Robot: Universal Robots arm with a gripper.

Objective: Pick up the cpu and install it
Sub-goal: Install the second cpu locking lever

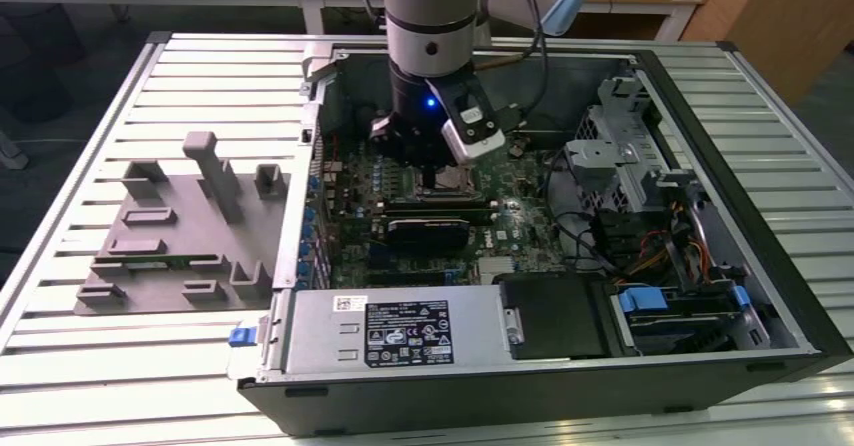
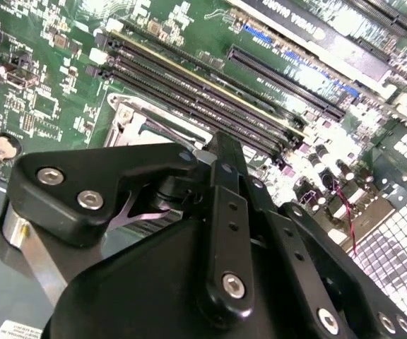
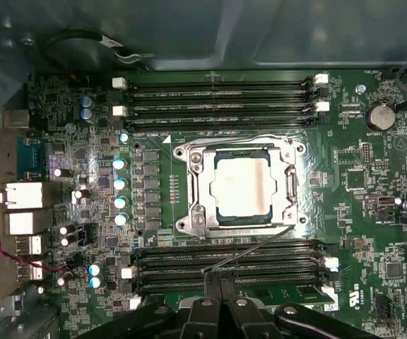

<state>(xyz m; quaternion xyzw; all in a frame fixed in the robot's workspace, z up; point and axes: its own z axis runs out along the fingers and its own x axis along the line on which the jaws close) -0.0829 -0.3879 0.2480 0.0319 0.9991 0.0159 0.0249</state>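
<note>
Sitting flat in the socket (image 3: 242, 185), the silvery square cpu (image 3: 241, 185)

Honestly nothing here is legible. The power supply (image 1: 320, 338) has a big black-and-white label (image 1: 407, 331) full of tiny print and symbols, way too small to make out. Same for the white lettering on the motherboard (image 3: 373, 233) and on a black slot (image 2: 309, 25).

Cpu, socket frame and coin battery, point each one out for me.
cpu (image 3: 241, 185), first wrist view, middle of its silvery top.
socket frame (image 3: 195, 185), first wrist view, one side bar.
coin battery (image 3: 380, 116), first wrist view, its face.
</note>
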